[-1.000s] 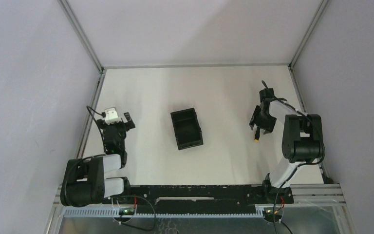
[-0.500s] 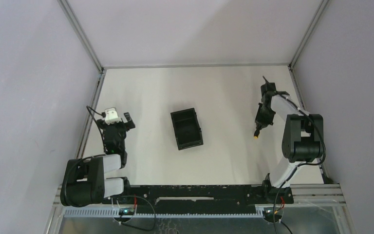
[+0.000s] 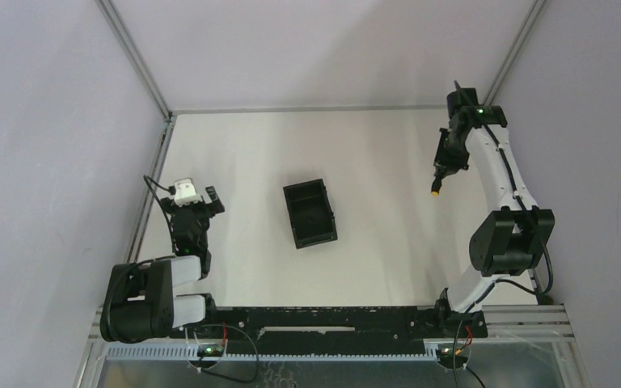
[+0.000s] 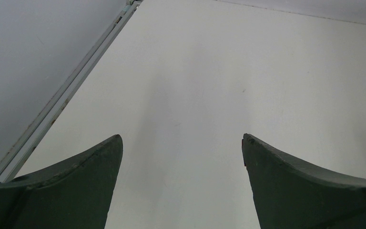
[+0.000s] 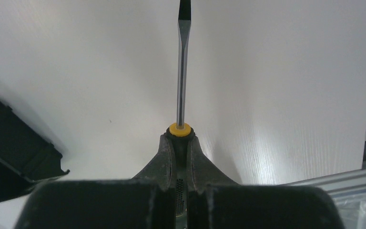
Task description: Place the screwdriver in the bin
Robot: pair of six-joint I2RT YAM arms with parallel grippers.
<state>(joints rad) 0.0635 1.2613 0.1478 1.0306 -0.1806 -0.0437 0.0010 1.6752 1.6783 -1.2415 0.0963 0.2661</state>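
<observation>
My right gripper (image 5: pixel 179 138) is shut on the screwdriver (image 5: pixel 183 67); its black handle sits between the fingers, a yellow collar just past the tips, and the thin metal shaft points away from the camera. From above, the right gripper (image 3: pixel 443 168) hangs lifted at the far right of the table with the screwdriver's (image 3: pixel 436 191) orange-yellow end pointing down. The bin (image 3: pixel 310 213), a small black open tray with a divider, sits mid-table; a corner of the bin (image 5: pixel 14 152) shows at the left of the right wrist view. My left gripper (image 4: pixel 181 143) is open, nothing between its fingers, near the left edge (image 3: pixel 196 204).
A metal frame rail (image 3: pixel 147 194) runs along the table's left side and another rail (image 3: pixel 495 153) along the right, close to the right arm. Grey walls close in the back and sides. The arm bases and a cable rail (image 3: pixel 323 319) line the near edge.
The right gripper shut on the screwdriver and lifted it off the table, carrying it toward the far right. The left arm and the bin stayed put.
</observation>
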